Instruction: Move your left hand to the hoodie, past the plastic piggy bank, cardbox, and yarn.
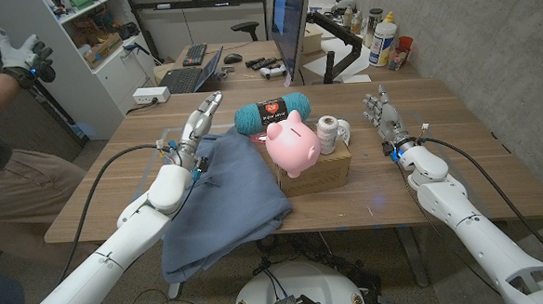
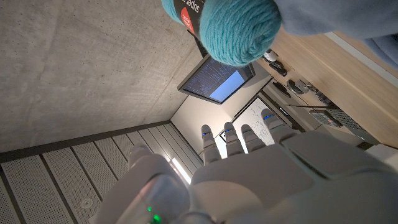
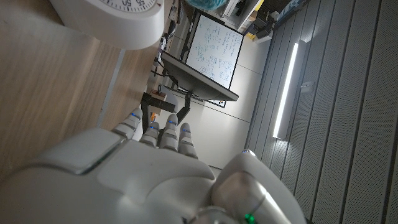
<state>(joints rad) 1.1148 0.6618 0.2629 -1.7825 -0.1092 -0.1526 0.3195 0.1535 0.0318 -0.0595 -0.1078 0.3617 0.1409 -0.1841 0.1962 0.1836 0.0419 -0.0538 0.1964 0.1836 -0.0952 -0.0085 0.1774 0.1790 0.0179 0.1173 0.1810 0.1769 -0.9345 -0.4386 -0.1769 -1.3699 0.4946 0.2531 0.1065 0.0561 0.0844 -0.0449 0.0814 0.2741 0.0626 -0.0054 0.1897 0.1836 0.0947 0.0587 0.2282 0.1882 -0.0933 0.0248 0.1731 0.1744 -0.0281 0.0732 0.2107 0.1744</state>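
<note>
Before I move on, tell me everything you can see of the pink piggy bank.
The glossy pink plastic piggy bank stands on top of the brown cardboard box at the table's middle, leaning over the box's near-left edge. Ears and rounded body show. The teal yarn skein lies just behind it, a white thread spool beside it. No hand touches it.

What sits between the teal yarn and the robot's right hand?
In the head view, a white thread spool and a small white clock stand between the yarn and the right robot hand.

On the yarn [image 2: 230, 28] band above your left hand [image 2: 249, 174] you can read "super"; nothing else is legible.
</note>
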